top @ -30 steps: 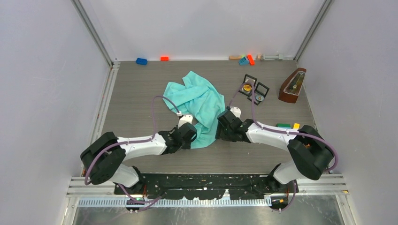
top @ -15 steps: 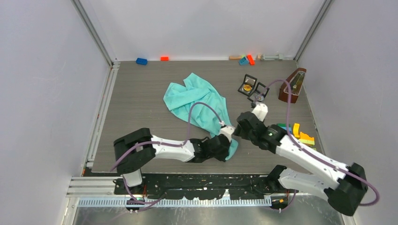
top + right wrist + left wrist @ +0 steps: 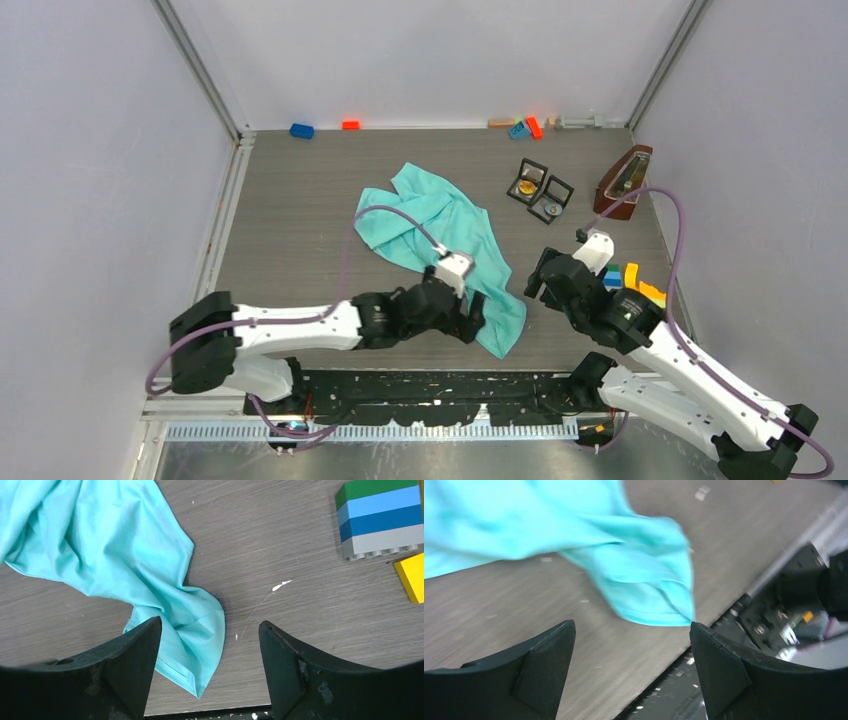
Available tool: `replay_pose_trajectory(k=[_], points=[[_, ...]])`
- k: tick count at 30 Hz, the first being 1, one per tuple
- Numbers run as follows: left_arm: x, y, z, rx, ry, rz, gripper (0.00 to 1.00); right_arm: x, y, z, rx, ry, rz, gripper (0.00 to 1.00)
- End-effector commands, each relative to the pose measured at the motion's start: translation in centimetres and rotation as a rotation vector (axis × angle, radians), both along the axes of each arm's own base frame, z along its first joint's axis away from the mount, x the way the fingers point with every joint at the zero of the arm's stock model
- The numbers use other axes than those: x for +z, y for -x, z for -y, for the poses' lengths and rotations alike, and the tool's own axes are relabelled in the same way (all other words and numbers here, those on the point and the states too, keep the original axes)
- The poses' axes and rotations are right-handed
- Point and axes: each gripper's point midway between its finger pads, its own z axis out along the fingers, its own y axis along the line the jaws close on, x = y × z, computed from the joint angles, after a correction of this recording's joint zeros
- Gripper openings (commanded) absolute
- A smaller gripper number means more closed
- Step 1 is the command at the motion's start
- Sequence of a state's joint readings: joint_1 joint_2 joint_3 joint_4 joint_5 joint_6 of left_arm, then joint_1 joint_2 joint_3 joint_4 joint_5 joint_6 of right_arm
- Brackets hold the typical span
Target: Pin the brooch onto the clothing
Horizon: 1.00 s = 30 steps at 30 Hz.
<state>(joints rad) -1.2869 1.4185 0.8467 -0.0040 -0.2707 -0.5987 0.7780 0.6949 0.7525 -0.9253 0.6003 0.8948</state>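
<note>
1. I see the grey tabletop (image 3: 290, 200) carrying everything.
2. The clothing (image 3: 450, 225) lies crumpled mid-tabletop, its lower corner trailing toward the near edge.
3. My left gripper (image 3: 631, 650) hovers by that corner, jaws spread, holding nothing.
4. My right gripper (image 3: 207, 630) is just right of it, jaws spread, empty.
5. Two small black cases (image 3: 540, 192) sit farther back, apart from the clothing.

Soft, matt turquoise cloth of the T-shirt (image 3: 450, 215) creases on a grey wood-grain worktop (image 3: 290, 215); the right fingers (image 3: 125, 675) look matt black plastic.
</note>
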Motion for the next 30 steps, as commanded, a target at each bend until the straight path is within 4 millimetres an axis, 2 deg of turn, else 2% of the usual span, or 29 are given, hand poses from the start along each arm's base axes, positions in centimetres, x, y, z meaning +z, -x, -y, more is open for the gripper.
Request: replay_pose_trajectory(k=[1, 2, 3, 4, 7, 11, 16, 23, 30], points=[[-1.9, -5.1, -8.7, 0.285, -0.106, -0.039, 0.87, -0.9, 0.2, -0.8, 0.000, -0.008, -0.053, 0.77], [-2.7, -6.7, -11.0, 0.355, -0.114, -0.067, 0.87, -2.0, 0.4, -1.4, 0.018, -0.013, -0.090, 0.77], [-3.0, -7.2, -12.2, 0.384, -0.113, -0.082, 0.86, -2.6, 0.6, -1.7, 0.025, -0.023, -0.111, 0.76], [-3.2, -9.0, -14.3, 0.458, -0.110, -0.089, 0.85, -3.8, 0.9, -2.5, 0.048, -0.036, -0.150, 0.76], [-3.2, -12.4, -18.5, 0.616, -0.095, -0.082, 0.85, -6.0, 1.8, -4.3, 0.093, -0.094, -0.231, 0.74], [-4.0, -16.0, -21.1, 0.730, -0.057, -0.105, 0.84, -8.7, 3.1, -6.5, 0.139, -0.174, -0.315, 0.69], [-6.2, -18.4, -21.2, 0.756, -0.053, -0.183, 0.81, -10.0, 4.8, -7.5, 0.164, -0.190, -0.349, 0.64], [-8.3, -19.8, -20.5, 0.777, -0.034, -0.198, 0.77, -10.9, 7.1, -8.4, 0.208, -0.173, -0.365, 0.64], [-9.4, -20.8, -21.0, 0.830, -0.059, -0.185, 0.71, -10.9, 7.5, -9.5, 0.224, -0.131, -0.339, 0.64]])
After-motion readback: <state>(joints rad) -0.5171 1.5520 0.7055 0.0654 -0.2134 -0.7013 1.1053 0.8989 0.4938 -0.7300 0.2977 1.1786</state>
